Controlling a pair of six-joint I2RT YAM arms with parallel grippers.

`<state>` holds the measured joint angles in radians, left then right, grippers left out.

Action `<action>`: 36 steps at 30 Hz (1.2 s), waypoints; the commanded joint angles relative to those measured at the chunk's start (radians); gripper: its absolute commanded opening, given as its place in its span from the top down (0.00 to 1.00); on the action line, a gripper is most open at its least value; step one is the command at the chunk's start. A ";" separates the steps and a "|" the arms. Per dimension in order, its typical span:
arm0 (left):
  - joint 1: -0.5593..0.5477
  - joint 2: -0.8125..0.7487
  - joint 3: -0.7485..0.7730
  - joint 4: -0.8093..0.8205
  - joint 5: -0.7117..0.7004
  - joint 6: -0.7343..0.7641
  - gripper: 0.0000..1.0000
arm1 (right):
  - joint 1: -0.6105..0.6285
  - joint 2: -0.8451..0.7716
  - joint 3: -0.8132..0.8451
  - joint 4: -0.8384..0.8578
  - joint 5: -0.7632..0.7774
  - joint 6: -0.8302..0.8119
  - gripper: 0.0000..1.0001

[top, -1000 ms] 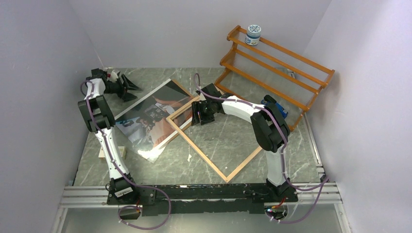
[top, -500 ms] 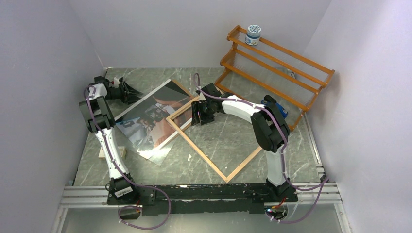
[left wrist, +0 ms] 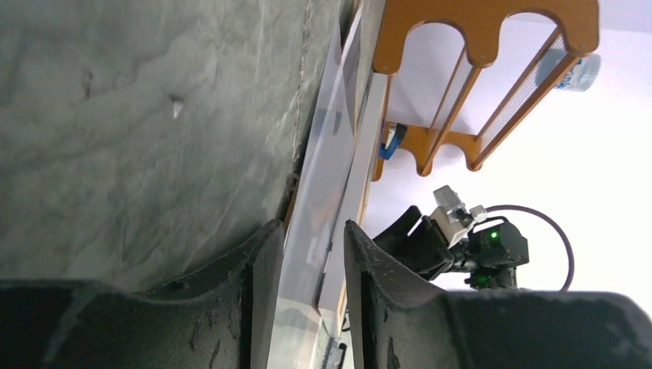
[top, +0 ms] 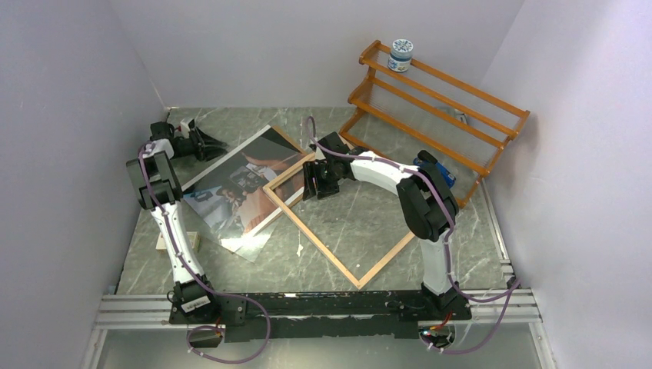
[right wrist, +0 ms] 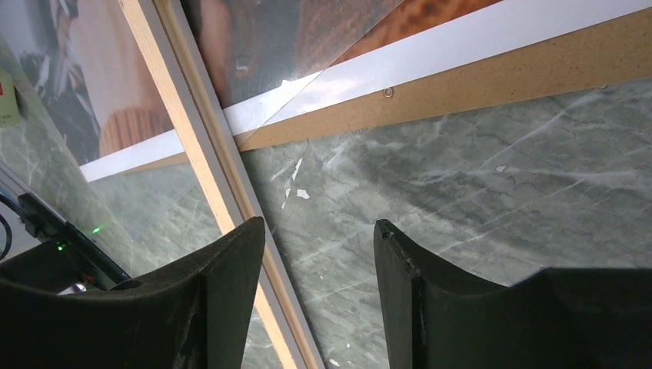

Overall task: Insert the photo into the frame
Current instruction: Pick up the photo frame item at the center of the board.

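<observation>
The photo point(top: 238, 183) lies face up at the left middle of the table, over a brown backing panel point(right wrist: 500, 73). The frame point(top: 312, 236) lies back up to its right, wood rim showing, its left corner overlapping the photo. My left gripper point(top: 217, 146) is low at the photo's far left edge. In the left wrist view the gripper point(left wrist: 311, 224) is open and the photo's thin edge point(left wrist: 323, 177) runs between the jaws. My right gripper point(top: 311, 188) is open above the frame's far corner. In the right wrist view the gripper point(right wrist: 319, 223) has its left finger over the frame rim point(right wrist: 204, 154).
An orange wooden rack point(top: 438, 100) stands at the back right with a small jar point(top: 400, 55) on top. A small pale box point(top: 181, 242) lies near the left arm. Walls close in on the left, back and right.
My left gripper has swung lower and in to the photo's far left edge. The clear sheet's near corner has shifted slightly right. The right arm has not moved.
</observation>
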<state>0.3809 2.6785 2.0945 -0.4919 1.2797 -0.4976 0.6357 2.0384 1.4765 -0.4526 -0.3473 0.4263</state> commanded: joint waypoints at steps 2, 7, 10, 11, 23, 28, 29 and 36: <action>-0.028 -0.031 -0.043 0.218 0.011 -0.146 0.60 | 0.004 -0.043 0.010 -0.008 0.004 -0.015 0.43; -0.052 -0.036 -0.062 0.264 0.008 -0.173 0.66 | 0.004 -0.045 0.005 -0.013 0.014 -0.014 0.43; -0.066 -0.036 -0.077 0.313 0.009 -0.211 0.70 | 0.004 -0.041 0.005 -0.013 0.017 -0.016 0.43; -0.070 -0.036 -0.078 0.314 0.006 -0.210 0.70 | 0.004 -0.040 0.005 -0.014 0.018 -0.015 0.43; -0.097 -0.050 -0.058 0.280 -0.040 -0.164 0.84 | 0.004 -0.033 0.004 -0.015 0.018 -0.020 0.43; -0.096 -0.088 -0.007 0.104 -0.122 -0.027 0.97 | 0.004 -0.049 -0.005 -0.014 0.035 -0.021 0.43; -0.095 -0.100 0.011 0.064 -0.143 0.010 0.98 | 0.004 -0.055 -0.009 -0.012 0.037 -0.024 0.43; -0.052 -0.199 0.108 -0.065 -0.214 0.110 0.97 | 0.017 -0.120 -0.065 0.023 0.059 -0.055 0.34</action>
<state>0.2989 2.6286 2.1216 -0.4637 1.1198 -0.4831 0.6392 2.0109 1.4357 -0.4641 -0.3183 0.4068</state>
